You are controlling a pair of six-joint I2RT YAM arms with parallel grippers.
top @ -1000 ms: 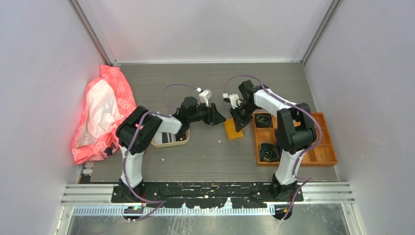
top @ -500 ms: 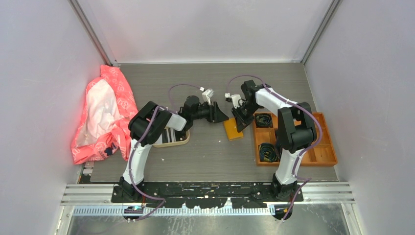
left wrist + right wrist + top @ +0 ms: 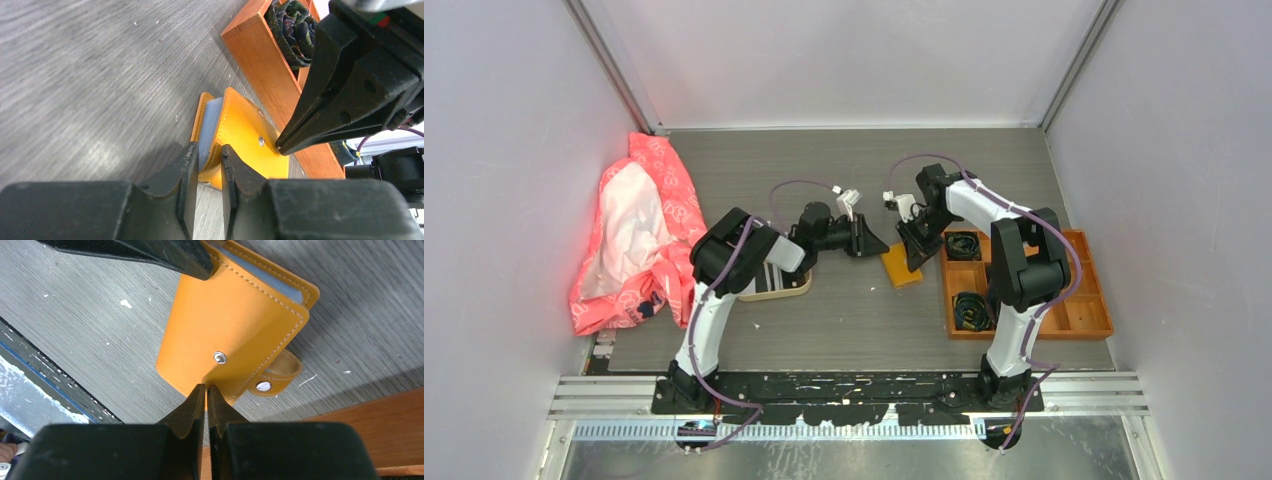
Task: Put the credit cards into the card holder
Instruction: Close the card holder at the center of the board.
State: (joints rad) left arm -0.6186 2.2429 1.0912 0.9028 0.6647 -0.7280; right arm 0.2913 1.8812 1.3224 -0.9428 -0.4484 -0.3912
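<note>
A small mustard-orange leather-like card holder (image 3: 225,320) lies on the grey wood-grain table (image 3: 854,320), about mid-table. It sits just left of a large orange compartmented wooden box (image 3: 1089,320) that holds black coils (image 3: 971,308). The holder is partly open. Its upper cover is tilted up, and pale blue-grey leaves show between the covers along one edge. Whether these are cards or sleeves cannot be told. A metal snap stud (image 3: 219,357) sits on the cover, and the snap tab (image 3: 280,375) sticks out beside it, unfastened.

The left gripper (image 3: 207,150) reaches in from the left. Its jaws are drawn close, with only a narrow gap, and the near corner of the holder is caught in that gap. The right gripper (image 3: 205,388) comes at the opposite edge. Its jaws are almost pressed together, leaving a thin slit, and their tips touch the face of the raised cover just below the stud. The two grippers face each other across the holder.

Well to the left, behind the left arm's elbow, a beige rounded tray (image 3: 774,295) rests on the table. It holds a dark credit card with black-and-white stripes (image 3: 769,280). How many cards lie in the tray is hidden by the arm. A crumpled pink-and-white plastic bag (image 3: 629,235) lies against the left wall.
</note>
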